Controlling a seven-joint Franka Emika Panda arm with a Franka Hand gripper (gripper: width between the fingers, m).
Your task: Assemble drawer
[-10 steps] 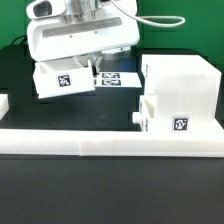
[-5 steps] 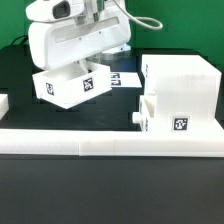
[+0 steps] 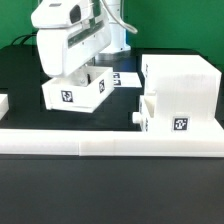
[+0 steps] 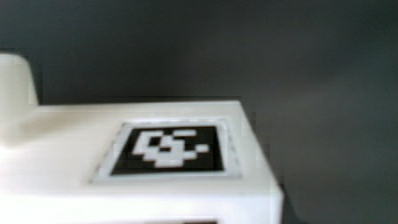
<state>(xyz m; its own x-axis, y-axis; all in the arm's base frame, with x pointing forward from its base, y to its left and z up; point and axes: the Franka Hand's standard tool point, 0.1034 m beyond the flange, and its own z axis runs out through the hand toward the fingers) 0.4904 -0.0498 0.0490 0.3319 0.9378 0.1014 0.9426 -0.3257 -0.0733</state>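
The drawer's large white housing [image 3: 182, 82] stands at the exterior view's right. A small tray [image 3: 168, 116] with a tag and a knob sits at its front, part way in. My gripper [image 3: 93, 70] is shut on the second tray [image 3: 74, 93] and holds it tilted just above the black table, to the left of the housing. The fingers are mostly hidden behind the white hand. The wrist view shows that tray's white wall [image 4: 71, 150] and its tag [image 4: 169, 148] up close, with no fingers showing.
The long low white border wall [image 3: 110, 142] runs across the front. The marker board [image 3: 124, 78] lies flat behind the held tray. A small white piece [image 3: 3, 102] sits at the left edge. The table [image 3: 25, 80] is black.
The hand has swung and turned with the tray: the tray rotated, its tagged face moved round, and it sits lower and a little further toward the exterior view's right.
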